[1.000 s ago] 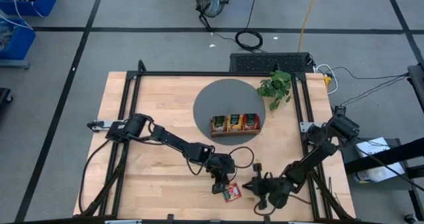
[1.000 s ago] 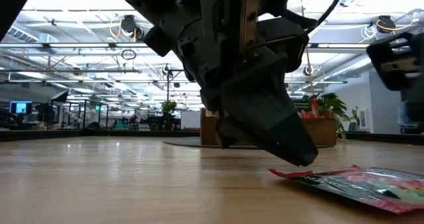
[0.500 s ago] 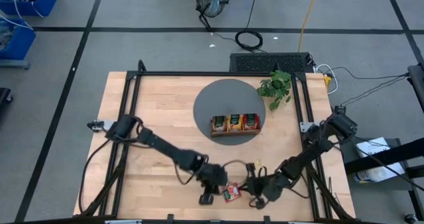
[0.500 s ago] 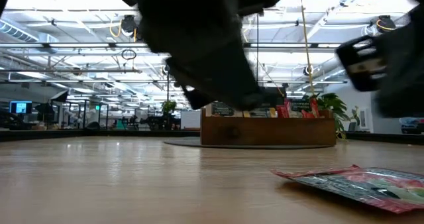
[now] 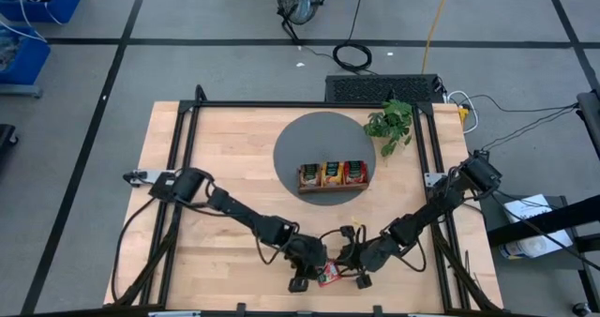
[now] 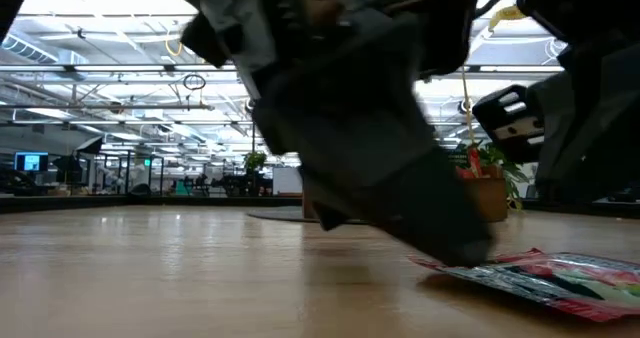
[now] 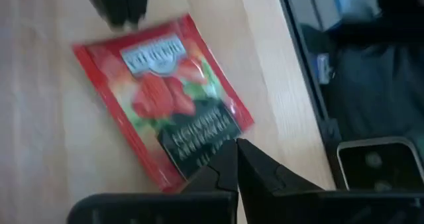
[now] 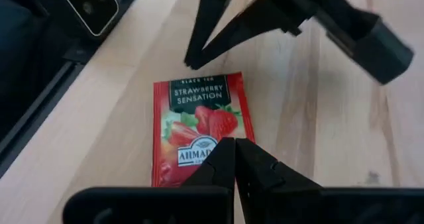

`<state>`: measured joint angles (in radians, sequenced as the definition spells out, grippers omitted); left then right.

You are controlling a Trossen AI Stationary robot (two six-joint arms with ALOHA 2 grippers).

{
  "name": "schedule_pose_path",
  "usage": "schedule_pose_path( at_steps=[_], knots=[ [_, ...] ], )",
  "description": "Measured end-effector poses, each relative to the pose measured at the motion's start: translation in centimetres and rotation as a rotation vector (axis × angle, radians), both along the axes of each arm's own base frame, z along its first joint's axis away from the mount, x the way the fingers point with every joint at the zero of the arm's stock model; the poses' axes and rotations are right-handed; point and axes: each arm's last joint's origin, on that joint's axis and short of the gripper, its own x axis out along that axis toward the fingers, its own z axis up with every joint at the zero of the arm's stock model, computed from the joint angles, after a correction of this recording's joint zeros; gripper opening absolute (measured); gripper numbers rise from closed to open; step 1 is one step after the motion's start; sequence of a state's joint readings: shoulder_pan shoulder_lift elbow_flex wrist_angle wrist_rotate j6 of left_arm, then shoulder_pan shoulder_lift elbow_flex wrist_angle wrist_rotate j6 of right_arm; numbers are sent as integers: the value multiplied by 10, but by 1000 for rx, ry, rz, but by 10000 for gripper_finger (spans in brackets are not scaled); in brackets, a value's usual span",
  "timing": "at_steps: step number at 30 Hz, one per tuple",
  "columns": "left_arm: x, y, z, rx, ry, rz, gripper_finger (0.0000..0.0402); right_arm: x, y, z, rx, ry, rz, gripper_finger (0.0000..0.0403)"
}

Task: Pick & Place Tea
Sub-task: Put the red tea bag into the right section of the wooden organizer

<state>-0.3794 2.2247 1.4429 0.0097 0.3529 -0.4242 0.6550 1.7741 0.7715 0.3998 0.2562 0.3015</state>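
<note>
Red tea sachet (image 5: 327, 274) (edge blurred) lies between both closed claws.

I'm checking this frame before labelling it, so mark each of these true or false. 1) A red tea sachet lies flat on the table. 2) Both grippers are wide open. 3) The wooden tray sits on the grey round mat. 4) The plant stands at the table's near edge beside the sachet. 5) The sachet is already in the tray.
1) True: the red sachet lies flat on the wooden table.
2) False: the left gripper and the right gripper are both shut, tips at the sachet's edges.
3) True: the tray sits on the grey mat.
4) False: the plant stands at the far right corner, away from the sachet.
5) False: it lies on the table near the front edge, apart from the tray.
</note>
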Motion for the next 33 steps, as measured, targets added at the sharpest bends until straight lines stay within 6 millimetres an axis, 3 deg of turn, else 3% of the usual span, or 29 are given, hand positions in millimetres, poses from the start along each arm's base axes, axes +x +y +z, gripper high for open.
schedule_pose_path(
  at_steps=[12, 23, 30, 33],
  knots=[
    [12, 39, -8, 30, 64, 130, 4, -3, 11, -26, 110, 97, -34, 0],
    [21, 82, -9, 94, 51, 190, 10, -4, 18, -31, 122, 64, -5, 0],
    [17, 83, 1, 65, 67, 147, 9, -4, 22, -28, 64, -33, 34, 0],
    [9, 72, 15, 43, 85, 80, 4, -4, 21, -28, 84, -8, 4, 0]
  ],
)
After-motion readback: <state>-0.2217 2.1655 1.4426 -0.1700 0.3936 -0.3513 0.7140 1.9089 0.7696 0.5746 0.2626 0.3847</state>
